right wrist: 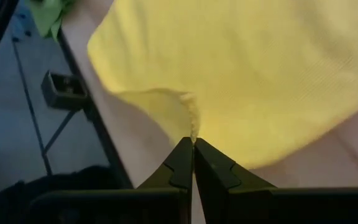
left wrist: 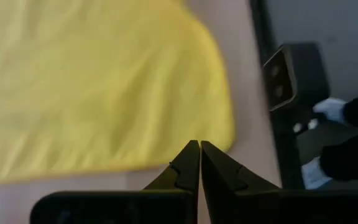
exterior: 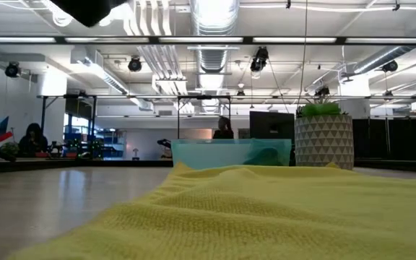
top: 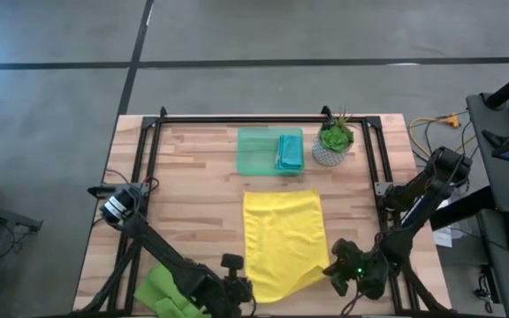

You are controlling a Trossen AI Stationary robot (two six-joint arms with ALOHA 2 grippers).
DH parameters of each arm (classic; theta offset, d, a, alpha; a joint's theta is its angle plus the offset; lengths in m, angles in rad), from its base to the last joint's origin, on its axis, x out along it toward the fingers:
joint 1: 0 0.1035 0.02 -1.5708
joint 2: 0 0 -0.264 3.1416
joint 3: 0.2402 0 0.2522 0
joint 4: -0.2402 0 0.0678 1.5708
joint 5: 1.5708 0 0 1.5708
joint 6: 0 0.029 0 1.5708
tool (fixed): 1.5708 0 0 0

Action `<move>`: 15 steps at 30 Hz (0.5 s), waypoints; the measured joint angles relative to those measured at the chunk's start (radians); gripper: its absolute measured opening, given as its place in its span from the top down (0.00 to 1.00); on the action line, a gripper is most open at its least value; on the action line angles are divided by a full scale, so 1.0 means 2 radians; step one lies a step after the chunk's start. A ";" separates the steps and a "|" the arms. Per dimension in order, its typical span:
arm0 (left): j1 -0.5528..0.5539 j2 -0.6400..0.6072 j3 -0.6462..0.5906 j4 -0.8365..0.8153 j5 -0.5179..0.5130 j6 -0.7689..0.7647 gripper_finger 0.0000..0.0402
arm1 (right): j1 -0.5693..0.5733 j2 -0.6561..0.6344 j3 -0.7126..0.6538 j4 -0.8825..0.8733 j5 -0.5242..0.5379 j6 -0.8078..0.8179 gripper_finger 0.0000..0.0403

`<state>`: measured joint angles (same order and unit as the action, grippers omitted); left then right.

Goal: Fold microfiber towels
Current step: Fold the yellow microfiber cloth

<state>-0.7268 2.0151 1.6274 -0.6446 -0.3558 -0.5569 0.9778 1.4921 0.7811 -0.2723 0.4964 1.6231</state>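
Progress looks early: one teal-blue microfiber towel (top: 289, 152) lies folded in the translucent green tray (top: 259, 152). Below it, the yellow microfiber towel (top: 282, 238) lies unfolded; I see right gripper (right wrist: 192, 142) pinching its corner, left gripper (left wrist: 200, 144) clenched empty.

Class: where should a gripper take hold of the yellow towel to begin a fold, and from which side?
Grip a near corner of the yellow towel, coming from the table's near edge. It lies spread flat, so only edges and corners offer a pinch; the right gripper already pinches one.
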 joint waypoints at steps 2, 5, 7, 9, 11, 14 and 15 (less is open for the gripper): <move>0.009 0.000 -0.014 0.034 0.027 0.015 0.99 | -0.009 0.000 0.000 -0.012 0.008 0.002 0.98; 0.019 0.000 -0.039 0.090 0.061 0.031 0.93 | -0.026 0.000 0.000 -0.016 0.012 0.012 0.98; 0.024 0.000 -0.055 0.119 0.071 0.033 0.87 | -0.035 0.000 0.000 -0.016 0.014 0.012 0.98; 0.025 0.000 -0.066 0.135 0.074 0.033 0.79 | -0.042 0.000 0.000 -0.016 0.014 0.013 0.98; 0.026 0.000 -0.076 0.158 0.079 0.033 0.71 | -0.048 -0.001 0.000 -0.016 0.014 0.010 0.98; 0.026 0.001 -0.086 0.170 0.082 0.033 0.60 | -0.057 -0.001 0.000 -0.022 0.014 0.009 0.98; 0.026 0.001 -0.087 0.174 0.082 0.033 0.57 | -0.060 -0.001 -0.001 -0.024 0.014 0.009 0.98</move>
<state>-0.6739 2.0167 1.4538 -0.2964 -0.1917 -0.4918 0.8571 1.4905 0.7794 -0.3198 0.5236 1.6417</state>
